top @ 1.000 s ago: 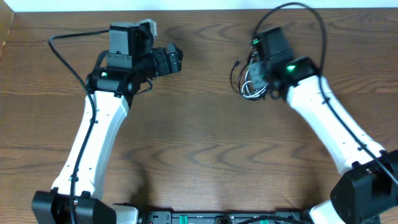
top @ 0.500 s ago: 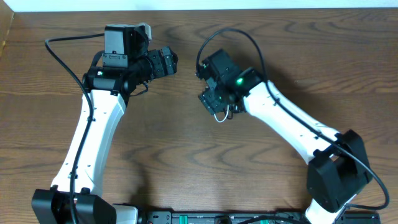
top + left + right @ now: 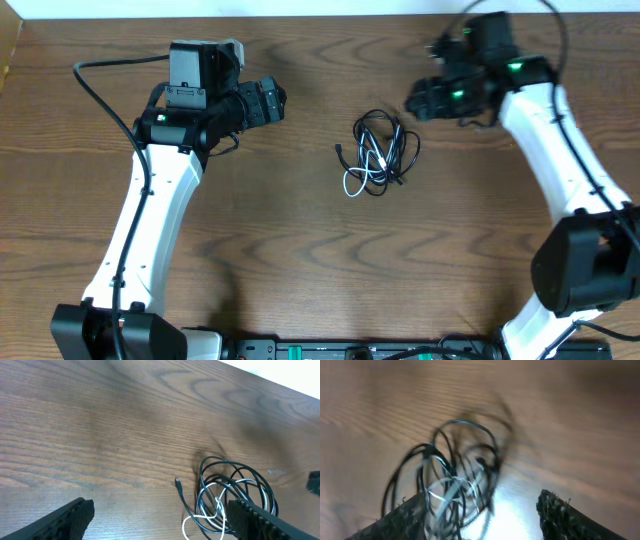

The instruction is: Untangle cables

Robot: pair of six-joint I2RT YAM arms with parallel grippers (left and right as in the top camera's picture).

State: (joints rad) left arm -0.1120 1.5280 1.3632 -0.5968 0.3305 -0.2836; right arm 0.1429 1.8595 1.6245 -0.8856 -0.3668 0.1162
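Right gripper (image 3: 416, 101) released, tangled cables (image 3: 378, 153) lying near it, left gripper (image 3: 272, 100) released, farther off.

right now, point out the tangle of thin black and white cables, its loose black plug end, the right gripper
tangle of thin black and white cables (image 3: 379, 158), overhead view, its dense middle
loose black plug end (image 3: 177, 481), left wrist view, the plug tip
right gripper (image 3: 482, 496), right wrist view, midway between its fingertips
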